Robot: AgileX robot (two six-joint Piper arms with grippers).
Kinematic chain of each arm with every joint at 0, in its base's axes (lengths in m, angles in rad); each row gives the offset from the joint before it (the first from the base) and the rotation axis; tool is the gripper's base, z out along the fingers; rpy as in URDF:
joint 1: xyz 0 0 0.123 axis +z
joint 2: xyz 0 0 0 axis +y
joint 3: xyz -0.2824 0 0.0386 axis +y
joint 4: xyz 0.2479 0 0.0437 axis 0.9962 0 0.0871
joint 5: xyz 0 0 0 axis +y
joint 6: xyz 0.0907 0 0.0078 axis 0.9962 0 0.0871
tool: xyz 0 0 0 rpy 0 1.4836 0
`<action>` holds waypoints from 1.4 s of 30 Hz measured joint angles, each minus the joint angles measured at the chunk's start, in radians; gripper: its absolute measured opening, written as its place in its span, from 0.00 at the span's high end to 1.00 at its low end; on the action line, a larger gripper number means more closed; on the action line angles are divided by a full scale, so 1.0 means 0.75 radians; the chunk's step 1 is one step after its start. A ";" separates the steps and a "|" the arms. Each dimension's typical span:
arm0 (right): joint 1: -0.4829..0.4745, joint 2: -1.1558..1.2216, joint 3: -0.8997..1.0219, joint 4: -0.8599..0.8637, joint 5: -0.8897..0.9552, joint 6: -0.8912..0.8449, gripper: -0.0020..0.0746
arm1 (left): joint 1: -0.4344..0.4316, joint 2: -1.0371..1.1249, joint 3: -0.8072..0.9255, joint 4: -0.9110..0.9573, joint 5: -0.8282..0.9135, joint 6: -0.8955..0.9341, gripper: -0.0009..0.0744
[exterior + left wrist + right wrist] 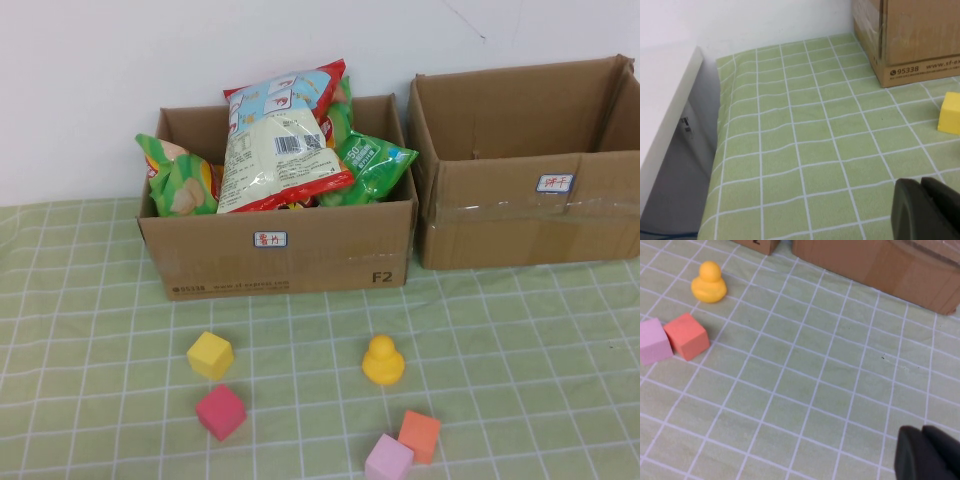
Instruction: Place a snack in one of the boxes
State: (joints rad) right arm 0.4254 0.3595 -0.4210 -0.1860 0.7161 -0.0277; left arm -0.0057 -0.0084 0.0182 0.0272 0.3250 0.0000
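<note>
In the high view the left cardboard box [280,250] holds several snack bags: a big red and white bag [278,145] on top, green bags at its left [178,178] and right [372,160]. The right cardboard box [530,215] looks empty inside. Neither arm shows in the high view. My left gripper [921,185] is shut and empty above the green cloth, well away from the left box. My right gripper [921,432] is shut and empty above the cloth in front of the right box [875,265].
On the green checked cloth lie a yellow cube [210,355], a red cube [221,412], a yellow duck [383,361], an orange cube [420,435] and a pink cube [388,460]. The table's left edge [715,160] borders a white surface.
</note>
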 joint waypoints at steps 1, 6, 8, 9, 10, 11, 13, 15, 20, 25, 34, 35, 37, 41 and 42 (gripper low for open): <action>0.000 0.000 0.000 0.000 0.000 0.000 0.97 | 0.000 0.000 0.000 -0.005 0.002 0.000 0.99; 0.000 0.000 0.000 0.001 0.000 0.000 0.97 | 0.000 -0.002 -0.003 -0.036 0.020 -0.031 0.99; 0.000 0.000 0.000 0.003 0.000 0.000 0.97 | 0.000 -0.002 -0.005 -0.052 0.026 -0.044 0.99; 0.000 0.000 0.000 0.003 0.000 0.000 0.97 | 0.001 -0.002 -0.005 -0.062 0.026 -0.048 0.99; 0.000 0.000 0.000 0.003 0.000 0.000 0.97 | 0.003 -0.002 -0.005 -0.072 0.026 -0.052 0.99; 0.000 0.000 0.000 0.003 0.000 0.000 0.97 | 0.003 -0.002 -0.005 -0.082 0.029 -0.051 0.99; 0.000 0.000 0.000 0.003 0.000 0.000 0.97 | 0.003 -0.002 -0.005 -0.090 0.029 -0.051 0.99; 0.000 0.000 0.000 0.003 0.000 0.000 0.97 | 0.003 -0.002 -0.005 -0.092 0.029 -0.028 0.99; 0.000 0.000 0.000 0.003 0.000 0.000 0.97 | 0.003 -0.005 -0.005 -0.101 0.022 0.018 0.99; 0.000 0.000 0.000 0.003 0.000 0.000 0.97 | 0.003 -0.005 -0.005 -0.101 0.022 0.019 0.99; 0.000 0.000 0.000 0.003 0.000 0.000 0.97 | 0.003 -0.005 -0.005 -0.103 0.022 0.033 0.99; 0.000 0.000 0.000 0.003 0.000 0.000 0.97 | 0.003 -0.005 -0.005 -0.103 0.022 0.034 0.99; 0.000 0.000 0.000 0.003 0.000 0.000 0.97 | 0.003 -0.005 -0.005 -0.103 0.022 0.037 0.99; -0.024 -0.032 0.000 0.017 0.000 0.000 0.97 | 0.003 -0.005 -0.005 -0.106 0.022 0.037 0.99; -0.053 -0.059 0.000 0.027 0.000 0.000 0.97 | 0.003 -0.007 -0.005 -0.106 0.022 0.037 0.99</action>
State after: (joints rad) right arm 0.3856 0.3155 -0.4210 -0.1659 0.7161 -0.0277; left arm -0.0033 -0.0137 0.0145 -0.0523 0.3419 0.0277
